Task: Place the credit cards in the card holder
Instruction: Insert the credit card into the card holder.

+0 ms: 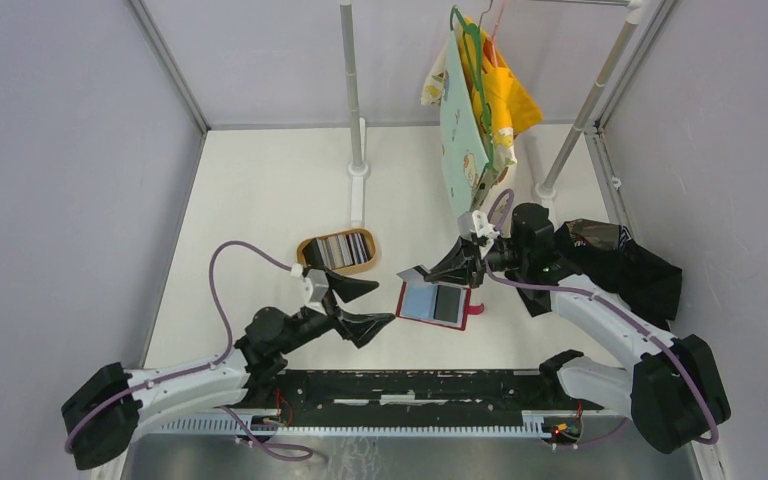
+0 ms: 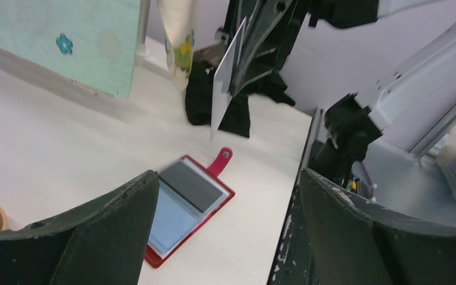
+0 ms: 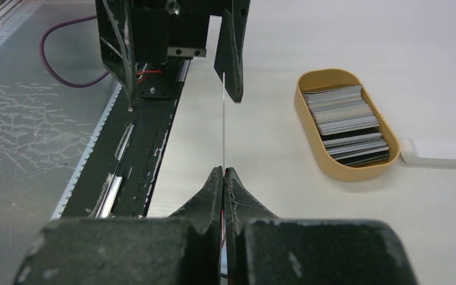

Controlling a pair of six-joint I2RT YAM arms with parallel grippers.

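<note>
Top external: high, from the near side, looking down on whole white table [image 1: 260, 200]. Left wrist: low, close, facing open red leather-like wallet [image 2: 172, 222]. Right wrist: low, facing tan oval tray [image 3: 356, 172]. Wrist views share thin grey plastic card [image 2: 222, 89].

Table [image 1: 250, 200] left of the tray [image 1: 372, 252] offers passage. Above the wallet [image 1: 434, 303], the right gripper [image 1: 428, 272] (clamped on a card [image 2: 221, 98]) obstructs descent; hanging cloth [image 1: 465, 120] crowds behind.

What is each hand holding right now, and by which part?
The right hand pinches one credit card by one edge, the rest of the card sticking out free. The left hand is open and holds nothing.
</note>
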